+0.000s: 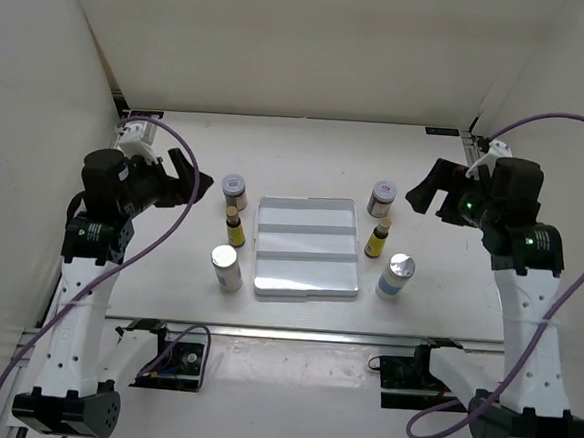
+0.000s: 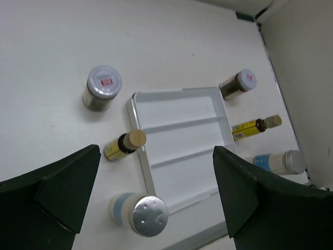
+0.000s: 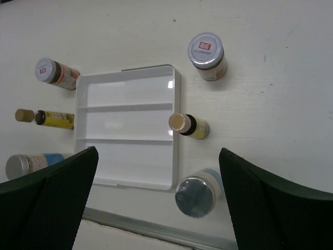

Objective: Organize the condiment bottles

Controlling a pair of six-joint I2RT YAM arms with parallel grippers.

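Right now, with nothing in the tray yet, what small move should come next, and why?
Probably lower the left gripper toward the left jar, the bottle nearest it: that gripper hangs open, holding nothing, and all three slots of the tray are bare.

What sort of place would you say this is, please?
Probably a robotics lab test cell: plain white walls box in the table, the left arm and right arm stand at its near edge, and the condiment bottles flank a tray.

White table [image 1: 307, 150], plain white walls [image 1: 304, 49] on 3 sides, even lighting
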